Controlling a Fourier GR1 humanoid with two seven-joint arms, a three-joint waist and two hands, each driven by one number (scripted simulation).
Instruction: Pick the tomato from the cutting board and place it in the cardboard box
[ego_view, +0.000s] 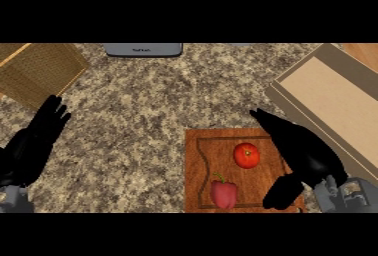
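A red tomato (246, 155) lies on the wooden cutting board (201, 170) near its far right part. My right hand (306, 152) hovers over the board's right edge, just right of the tomato, fingers straight and open, thumb down by the board's near corner. It does not touch the tomato. The cardboard box (336, 102) stands open at the right, beyond that hand. My left hand (33, 142) rests open at the left edge, fingers up.
A red bell pepper (224, 193) lies on the board in front of the tomato. A woven mat (40, 70) sits at the far left. A grey appliance (143, 49) is at the counter's back edge.
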